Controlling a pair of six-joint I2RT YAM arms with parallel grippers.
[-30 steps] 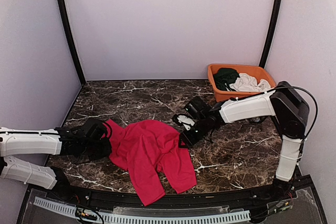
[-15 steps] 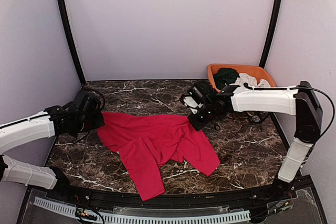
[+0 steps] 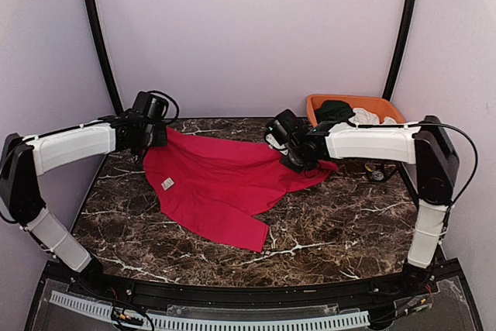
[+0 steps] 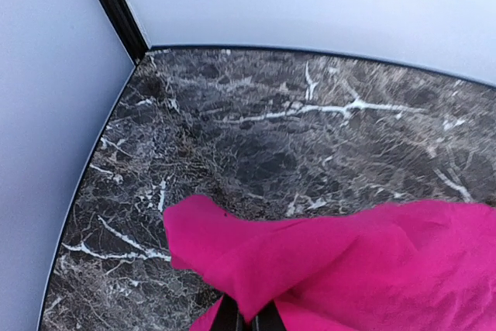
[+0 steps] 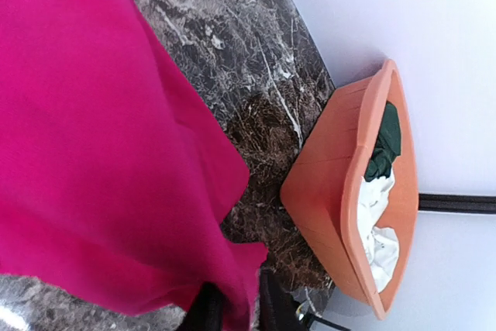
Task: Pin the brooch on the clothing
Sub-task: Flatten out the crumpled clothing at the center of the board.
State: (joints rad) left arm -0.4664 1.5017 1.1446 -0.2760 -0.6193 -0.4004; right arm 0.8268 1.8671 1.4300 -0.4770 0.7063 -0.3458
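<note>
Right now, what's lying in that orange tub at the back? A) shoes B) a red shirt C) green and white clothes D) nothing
C: the orange tub holds a dark green garment and a white garment; the red T-shirt lies on the table.

Bright, even light falls softly from above, leaving only faint shadows beside the red T-shirt [image 3: 225, 184] on the dark surface [image 3: 349, 215], and all views are fairly sharp.

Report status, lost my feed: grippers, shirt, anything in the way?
Left gripper shut and right gripper opening on opposite ends of red T-shirt. Shirt spread across table. No brooch seen. Orange basket near right gripper.
</note>
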